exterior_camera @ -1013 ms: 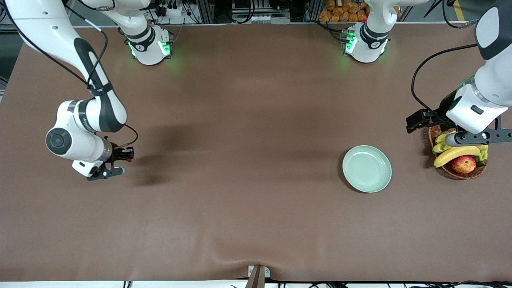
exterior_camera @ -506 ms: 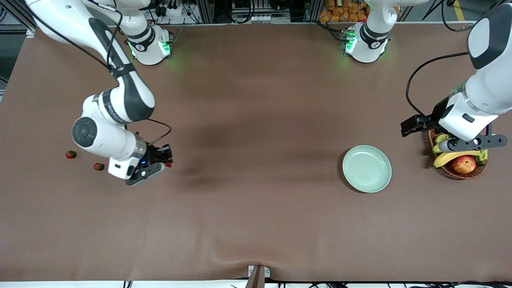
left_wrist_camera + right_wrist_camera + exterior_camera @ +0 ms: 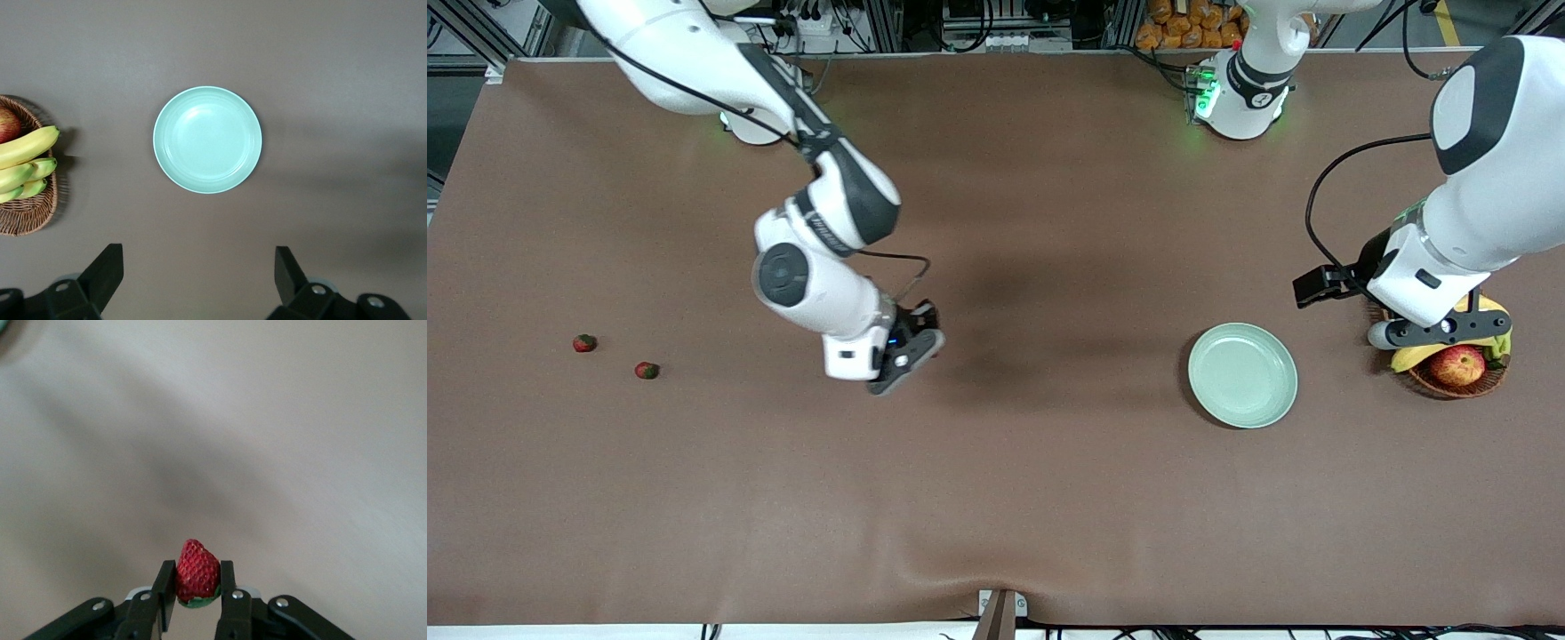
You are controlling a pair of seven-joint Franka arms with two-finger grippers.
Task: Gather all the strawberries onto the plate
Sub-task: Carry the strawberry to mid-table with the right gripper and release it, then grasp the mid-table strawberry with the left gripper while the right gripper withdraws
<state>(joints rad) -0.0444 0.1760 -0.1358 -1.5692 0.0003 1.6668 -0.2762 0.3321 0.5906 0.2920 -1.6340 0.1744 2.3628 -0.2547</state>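
Sitting at the left arm's end of the brown tabletop (image 3: 996, 498): a wicker basket (image 3: 1449, 384), holding yellow-green bananas (image 3: 23, 163) and a red-yellow apple (image 3: 1457, 365).

You see one red strawberry (image 3: 197, 572), green cap down, pinched between the right gripper's (image 3: 198, 597) fingers above bare table. Two more strawberries (image 3: 584, 342) (image 3: 647, 370) lie near each other toward the right arm's end. Pale mint plate (image 3: 1242, 375), round, shallow, sits flat beside the basket, holding nothing.
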